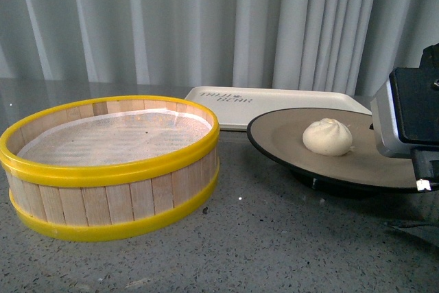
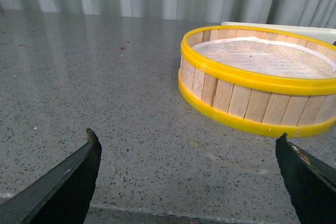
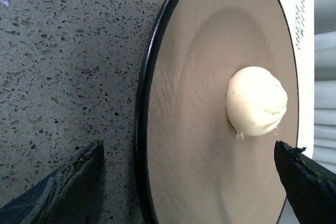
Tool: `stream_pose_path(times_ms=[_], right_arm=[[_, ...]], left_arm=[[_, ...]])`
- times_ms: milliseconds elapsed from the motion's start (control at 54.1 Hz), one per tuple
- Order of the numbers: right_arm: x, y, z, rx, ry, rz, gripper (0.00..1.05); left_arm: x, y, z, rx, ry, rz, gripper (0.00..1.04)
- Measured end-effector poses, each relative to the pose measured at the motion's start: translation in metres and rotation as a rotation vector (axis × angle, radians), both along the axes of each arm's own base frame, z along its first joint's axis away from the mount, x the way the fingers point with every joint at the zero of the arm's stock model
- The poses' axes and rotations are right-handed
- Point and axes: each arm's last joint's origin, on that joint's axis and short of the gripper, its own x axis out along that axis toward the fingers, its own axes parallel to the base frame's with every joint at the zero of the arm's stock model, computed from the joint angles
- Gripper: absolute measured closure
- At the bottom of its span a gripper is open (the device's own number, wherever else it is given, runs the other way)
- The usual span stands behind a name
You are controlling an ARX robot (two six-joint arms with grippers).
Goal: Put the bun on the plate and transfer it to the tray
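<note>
Speckled counter [image 3: 63, 51] carries plate [image 3: 184, 103], bun [image 3: 257, 100] between spread right fingers [image 3: 68, 182]

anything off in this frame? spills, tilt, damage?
Nothing stands out. The bun sits upright on the plate, a little off centre toward the tray. The steamer basket stands upright and empty, its liner flat. No spills or damage show on the table.

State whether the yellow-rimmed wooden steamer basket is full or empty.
Empty: the yellow-rimmed wooden steamer basket holds only its white liner; the cream-white bun sits on the tan black-rimmed plate.
</note>
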Motion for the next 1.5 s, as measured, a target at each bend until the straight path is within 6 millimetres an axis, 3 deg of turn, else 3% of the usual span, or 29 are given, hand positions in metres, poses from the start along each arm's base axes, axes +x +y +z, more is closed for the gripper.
stream_pose_path(times_ms=[185, 610, 702, 813, 980, 1109, 1312, 1497], right_arm=[[0.006, 0.001, -0.006, 0.002, 0.032, 0.004, 0.09], [0.015, -0.009, -0.019, -0.047, 0.089, 0.016, 0.69], [0.015, -0.011, -0.017, -0.104, 0.025, 0.044, 0.88], [0.017, -0.01, -0.006, -0.194, -0.145, 0.037, 1.02], [0.014, -0.008, -0.004, -0.239, -0.177, 0.005, 1.02], [0.016, -0.012, 0.02, -0.25, -0.274, -0.012, 1.02], [0.054, -0.036, 0.071, -0.253, -0.454, -0.046, 1.02], [0.092, -0.043, 0.066, -0.238, -0.426, -0.026, 1.02]], left_arm=[[0.0, 0.0, 0.0, 0.0, 0.0, 0.0, 0.07], [0.0, 0.0, 0.0, 0.0, 0.0, 0.0, 0.07], [0.0, 0.0, 0.0, 0.0, 0.0, 0.0, 0.07], [0.0, 0.0, 0.0, 0.0, 0.0, 0.0, 0.07], [0.0, 0.0, 0.0, 0.0, 0.0, 0.0, 0.07], [0.0, 0.0, 0.0, 0.0, 0.0, 0.0, 0.07], [0.0, 0.0, 0.0, 0.0, 0.0, 0.0, 0.07], [0.0, 0.0, 0.0, 0.0, 0.0, 0.0, 0.07]])
